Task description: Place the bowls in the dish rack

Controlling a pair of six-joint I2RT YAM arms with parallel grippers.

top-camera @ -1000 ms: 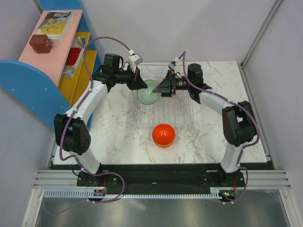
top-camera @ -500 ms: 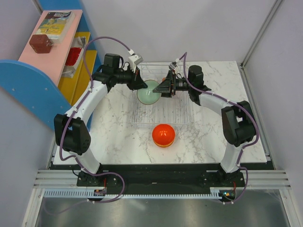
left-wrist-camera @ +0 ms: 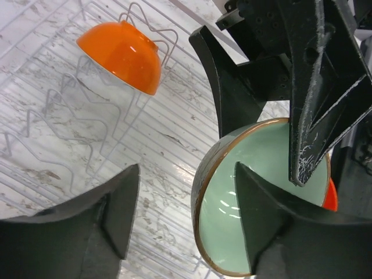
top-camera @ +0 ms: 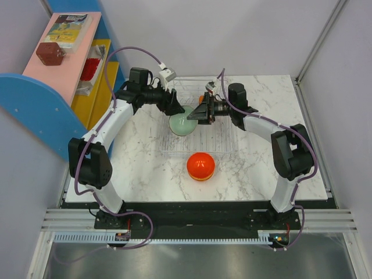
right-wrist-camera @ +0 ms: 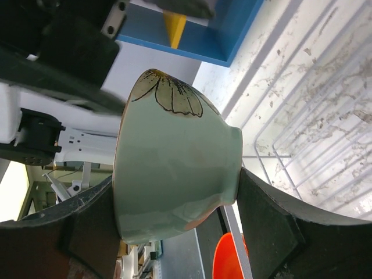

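Marble worktop [top-camera: 261,174]: orange bowl [top-camera: 200,166] sits middle-ish, just outside the rack's [top-camera: 224,142] near side. Rack runs toward the far edge. Over it the right pincer [top-camera: 196,114] grips the green bowl [top-camera: 183,123] on edge, left pincer [top-camera: 178,108] spread wide beside it. Blue-yellow shelf [top-camera: 35,110] off the left edge, grey walls [top-camera: 256,35] behind.
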